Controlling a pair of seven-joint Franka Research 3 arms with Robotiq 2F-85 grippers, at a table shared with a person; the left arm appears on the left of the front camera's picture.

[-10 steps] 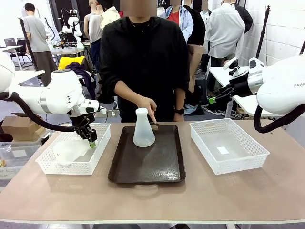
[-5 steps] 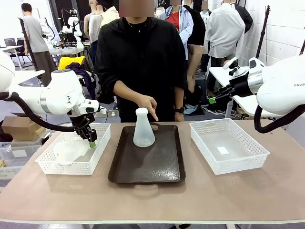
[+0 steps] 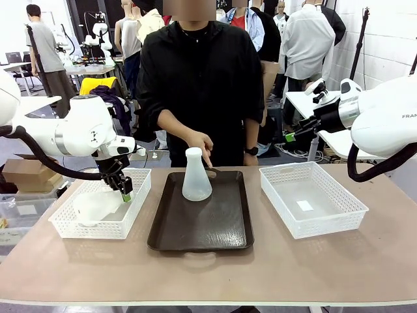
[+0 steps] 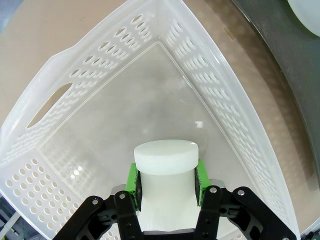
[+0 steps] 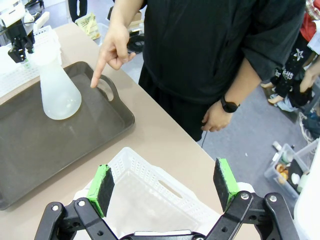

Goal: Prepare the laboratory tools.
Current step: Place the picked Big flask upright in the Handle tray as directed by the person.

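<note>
A tan table [image 3: 273, 267] is carrying three things side by side. A dark tray [image 3: 202, 225] is lying at its middle, its far handle pointing toward the person. A white basket [image 3: 101, 203] is sitting on the robot's left, just beside the tray. A second white basket [image 3: 311, 197] is sitting on the right, a little apart from the tray. The near strip of the tabletop is lying bare.
</note>
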